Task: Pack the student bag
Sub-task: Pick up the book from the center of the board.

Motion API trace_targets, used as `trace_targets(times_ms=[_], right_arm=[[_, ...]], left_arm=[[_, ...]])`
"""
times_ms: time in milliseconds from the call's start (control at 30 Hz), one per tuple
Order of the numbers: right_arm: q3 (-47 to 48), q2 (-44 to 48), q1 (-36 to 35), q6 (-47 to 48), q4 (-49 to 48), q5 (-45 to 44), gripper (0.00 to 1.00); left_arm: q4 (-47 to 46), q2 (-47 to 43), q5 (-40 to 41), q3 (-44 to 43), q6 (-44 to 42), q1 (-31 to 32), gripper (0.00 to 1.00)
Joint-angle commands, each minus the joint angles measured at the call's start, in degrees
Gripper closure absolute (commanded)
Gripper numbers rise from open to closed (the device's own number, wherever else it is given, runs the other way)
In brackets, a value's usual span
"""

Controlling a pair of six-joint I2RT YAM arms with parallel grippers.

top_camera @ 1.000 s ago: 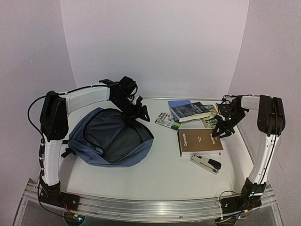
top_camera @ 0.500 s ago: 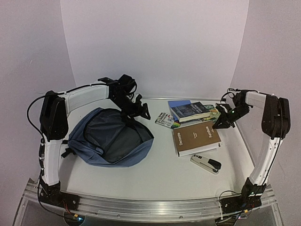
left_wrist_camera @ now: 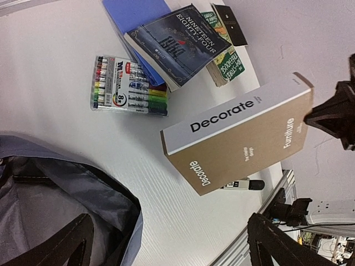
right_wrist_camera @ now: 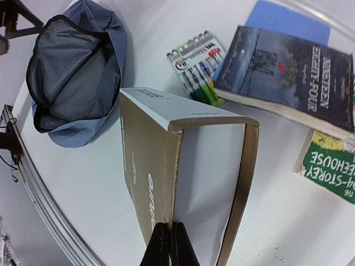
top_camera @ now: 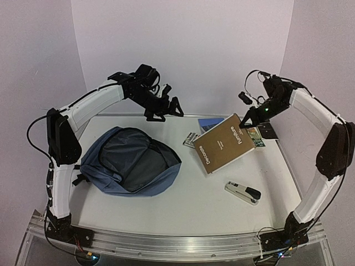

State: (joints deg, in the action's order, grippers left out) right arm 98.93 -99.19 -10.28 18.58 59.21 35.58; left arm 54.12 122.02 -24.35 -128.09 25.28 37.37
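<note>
The slate-blue student bag [top_camera: 130,163] lies open at the left of the table and shows its dark grey lining; it also shows in the left wrist view [left_wrist_camera: 55,188] and the right wrist view [right_wrist_camera: 77,66]. My right gripper [top_camera: 244,117] is shut on the front cover edge of a thick brown "Decorate" book [top_camera: 224,143] and holds it tilted in the air right of the bag. The book [right_wrist_camera: 150,166] hangs from my right gripper [right_wrist_camera: 169,244]. My left gripper [top_camera: 163,108] is open and empty, raised behind the bag, with the book [left_wrist_camera: 244,138] in its view.
A marker pack [left_wrist_camera: 128,86], a dark "Nineteen Eighty-Four" book [left_wrist_camera: 177,41] on a blue folder [left_wrist_camera: 136,11] and a green book [left_wrist_camera: 224,61] lie at the back right. A stapler [top_camera: 243,192] lies at the front right.
My right gripper has lifted the brown book off the table, up and towards the back. My left gripper has risen and moved back from the bag's rim.
</note>
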Motion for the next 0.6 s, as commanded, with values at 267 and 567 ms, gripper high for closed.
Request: trace_targets(times_ms=[267,567], right_arm=[[-6.68,12.98,-16.13,7.72,-21.11,-28.80,1.00],[-22.36,16.74,-34.83,18.87,-42.77,-48.84,1.00]], left_arm=[[-11.96,-8.29,-3.86,14.89,9.58,-6.14,0.03],[-18.15,-11.50,-9.26,22.63,14.71,-6.78,0.01]])
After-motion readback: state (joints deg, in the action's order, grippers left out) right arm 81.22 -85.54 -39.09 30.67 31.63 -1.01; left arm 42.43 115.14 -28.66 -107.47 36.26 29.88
